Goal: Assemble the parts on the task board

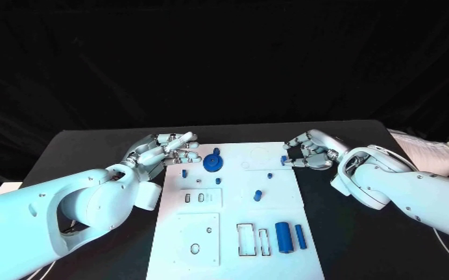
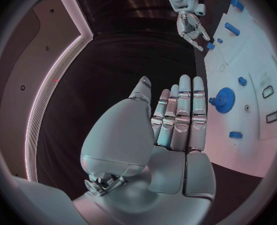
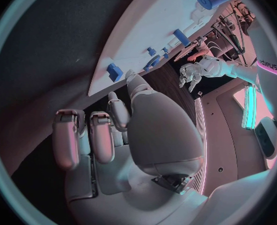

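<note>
Early stage. Board [image 1: 234,241] carries a gear [image 1: 213,161]; blocks [image 1: 283,236] lie loose. Left hand [image 1: 167,150] spread, empty. Right hand [image 1: 309,152] reaches for a small peg [image 1: 284,160].

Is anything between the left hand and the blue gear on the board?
Nothing visible. The left hand is open at the board's far left edge, and the gear sits just beside its fingertips with only bare board between.

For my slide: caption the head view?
Two silver hands, left and right, flank the white task board.
</note>
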